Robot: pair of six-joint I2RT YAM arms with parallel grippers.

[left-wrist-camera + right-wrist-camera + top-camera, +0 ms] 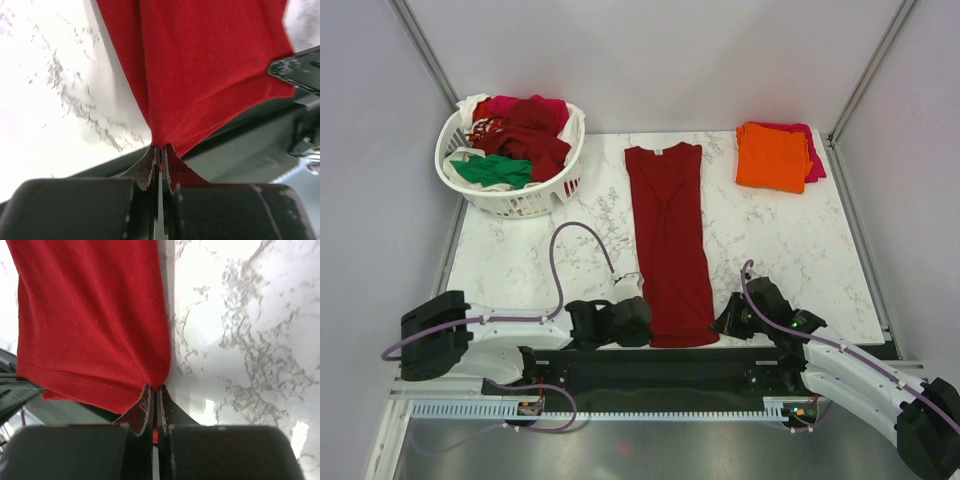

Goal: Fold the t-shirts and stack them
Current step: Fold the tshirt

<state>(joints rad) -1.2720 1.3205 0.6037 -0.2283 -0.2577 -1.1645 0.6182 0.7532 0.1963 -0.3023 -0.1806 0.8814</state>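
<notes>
- dark red t-shirt (667, 240) lies flat in a narrow strip on the marble table (780, 250), hem nearest the fingers, collar far ahead
- left gripper (160, 155) clenched on the left hem corner, right gripper (154, 392) on the right
- risk: both pinches sit at the very edge, so the cloth may slip out when lifted
- risk: uneven pull would skew the fold

Three tabletop t-shirts (668, 250) (772, 157) (814, 165), one basket (515, 204), two grippers (649, 326) (721, 323)
</notes>
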